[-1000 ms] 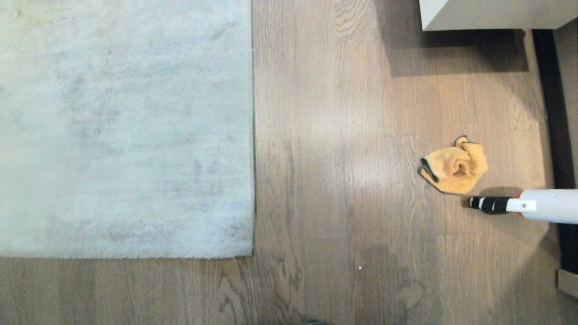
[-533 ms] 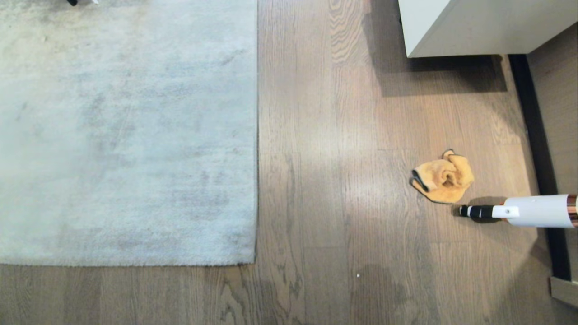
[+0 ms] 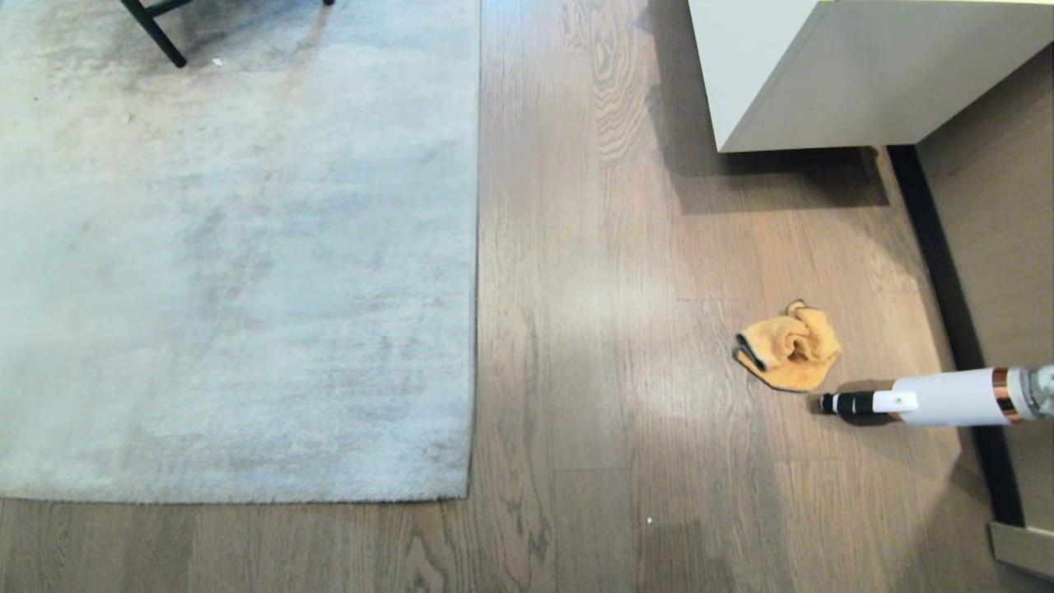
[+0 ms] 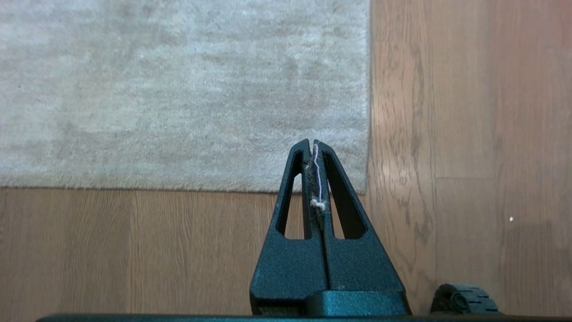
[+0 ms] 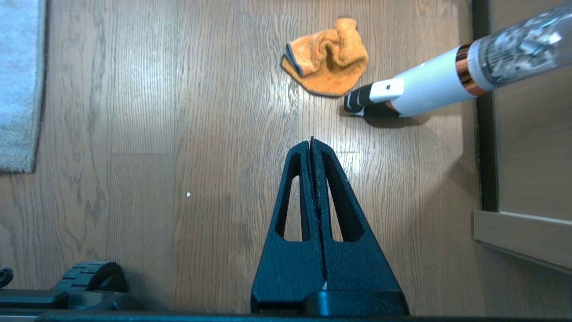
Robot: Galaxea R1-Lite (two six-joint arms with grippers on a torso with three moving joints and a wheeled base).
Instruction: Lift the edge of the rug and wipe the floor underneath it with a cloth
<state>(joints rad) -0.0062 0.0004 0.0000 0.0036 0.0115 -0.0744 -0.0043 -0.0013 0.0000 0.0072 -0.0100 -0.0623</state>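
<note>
The pale grey rug (image 3: pixel 247 288) lies flat on the left, and its straight rug edge (image 3: pixel 477 329) runs down to a square corner (image 3: pixel 469 497). Brown wood-grain floor (image 3: pixel 617 371) fills the middle and right. A crumpled orange cloth (image 3: pixel 788 346) lies on the floor at the right. Neither arm shows in the head view. My left gripper (image 4: pixel 311 142) is shut, with lint and a white thread between its fingers; it hangs above the rug edge (image 4: pixel 367 112) near the corner. My right gripper (image 5: pixel 311 141) is shut and empty above bare floor, short of the cloth (image 5: pixel 328 58).
A white handheld vacuum (image 3: pixel 939 399) lies right beside the cloth. A white cabinet (image 3: pixel 865 74) stands at the back right beside a dark strip (image 3: pixel 939 272) along the wall. A black chair leg (image 3: pixel 152 33) stands on the rug's far part. A base wheel (image 5: pixel 89 275) sits low.
The head camera has moved, so the whole scene has slid down the picture and looks smaller; more cabinet and a chair leg now show. Rug, cloth and vacuum lie as before.
</note>
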